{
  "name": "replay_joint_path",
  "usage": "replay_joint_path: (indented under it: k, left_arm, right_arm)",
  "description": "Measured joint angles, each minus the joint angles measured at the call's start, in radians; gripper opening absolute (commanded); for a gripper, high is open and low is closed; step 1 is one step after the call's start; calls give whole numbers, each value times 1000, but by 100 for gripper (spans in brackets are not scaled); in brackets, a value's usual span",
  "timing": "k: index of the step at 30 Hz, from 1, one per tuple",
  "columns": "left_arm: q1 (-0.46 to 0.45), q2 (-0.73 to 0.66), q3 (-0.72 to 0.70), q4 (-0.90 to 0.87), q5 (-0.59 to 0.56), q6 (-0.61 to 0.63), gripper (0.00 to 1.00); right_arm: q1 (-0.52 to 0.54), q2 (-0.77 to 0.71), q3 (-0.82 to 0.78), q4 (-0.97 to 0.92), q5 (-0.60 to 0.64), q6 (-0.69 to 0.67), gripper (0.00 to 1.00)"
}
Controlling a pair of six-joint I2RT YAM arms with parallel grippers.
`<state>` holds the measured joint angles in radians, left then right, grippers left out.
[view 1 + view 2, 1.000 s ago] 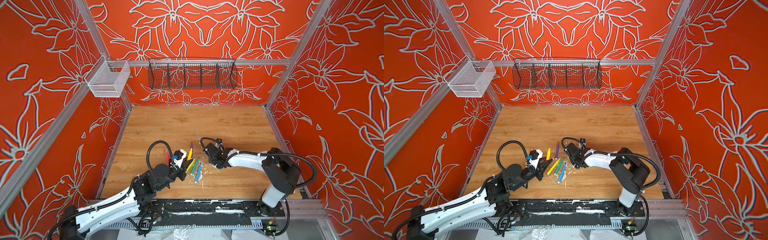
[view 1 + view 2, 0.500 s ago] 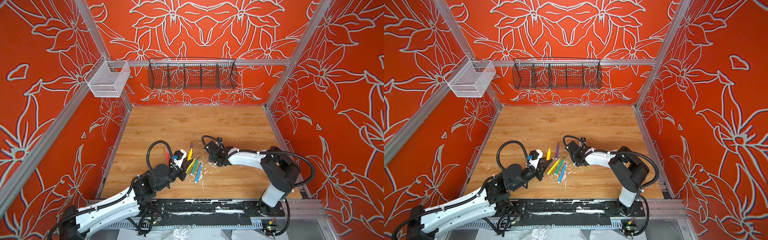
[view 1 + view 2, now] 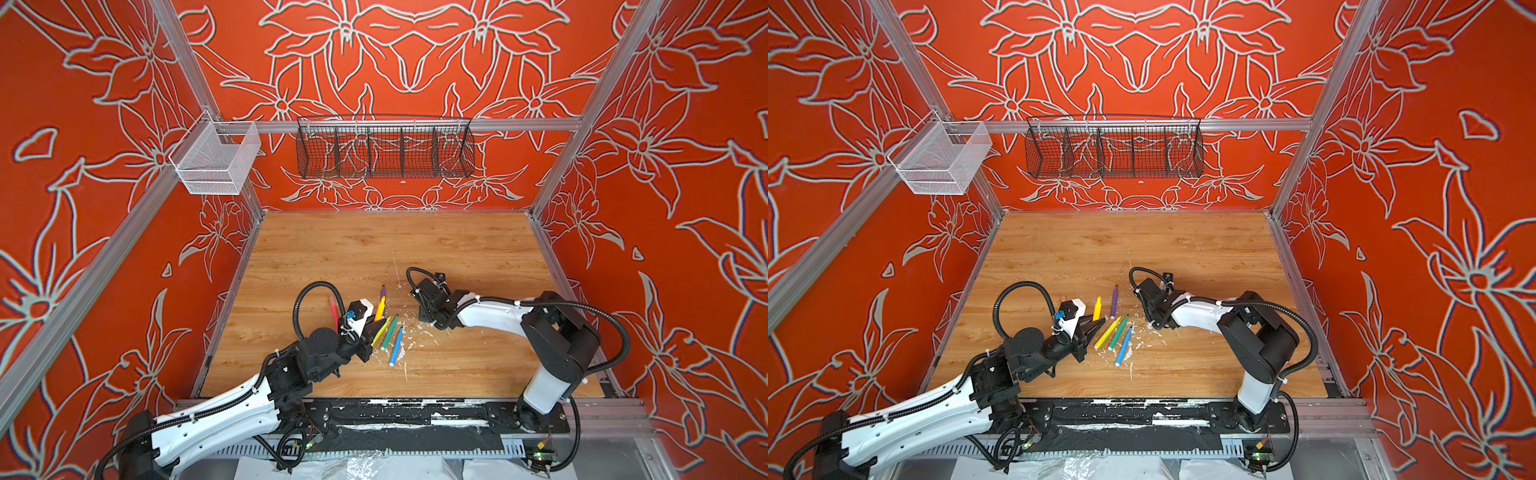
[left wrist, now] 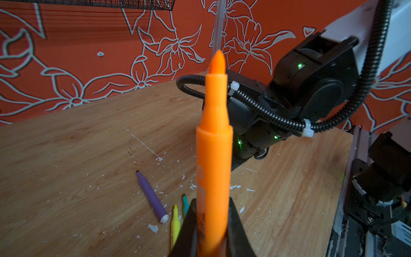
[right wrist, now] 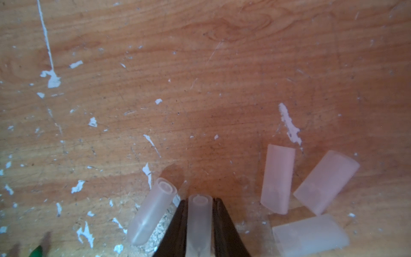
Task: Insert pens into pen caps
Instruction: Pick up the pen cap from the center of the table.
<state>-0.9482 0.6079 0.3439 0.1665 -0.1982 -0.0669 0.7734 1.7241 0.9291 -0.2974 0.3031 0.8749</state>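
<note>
On the left of the wooden table point(image 3: 374, 249), the pink pen point(image 3: 333, 309) is lying alone, about midway between the near and far sides. Just right of it, the left gripper point(image 4: 212, 200) is clamping the orange pen point(image 4: 214, 155) low on its barrel, leaving the bare tip sticking out free. Continuing right, the purple pen point(image 3: 1114, 301) is lying flat. Nearer, the yellow pen point(image 3: 1106, 332), green pen point(image 3: 1118, 331) and blue pen point(image 3: 1124, 346) are resting side by side, all uncapped as far as can be told.

Further right, the right gripper point(image 5: 200, 200) is pinching one pen cap point(image 5: 199, 222) between its fingers, with the cap's mouth facing out past the fingertips. Whether it is sitting on the wood or just clear of it is not showing. A second cap point(image 5: 153, 211) is lying just beside it, and three more caps point(image 5: 278, 178) are clustering near.

Both parts are looking very light and rigid. The pens are smooth plastic, probably best held on the barrel, well back from the tip. The caps are looking thin-walled and slick, likely to squirt out under a hard squeeze. They probably want gripping across the closed half, keeping the mouth clear.
</note>
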Motion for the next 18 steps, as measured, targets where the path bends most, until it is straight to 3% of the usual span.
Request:
replay_joint_path:
  k: [18]
  left_arm:
    - [0, 13, 0, 5, 5, 0, 0]
  right_arm:
    - [-6, -26, -8, 2, -21, -3, 16]
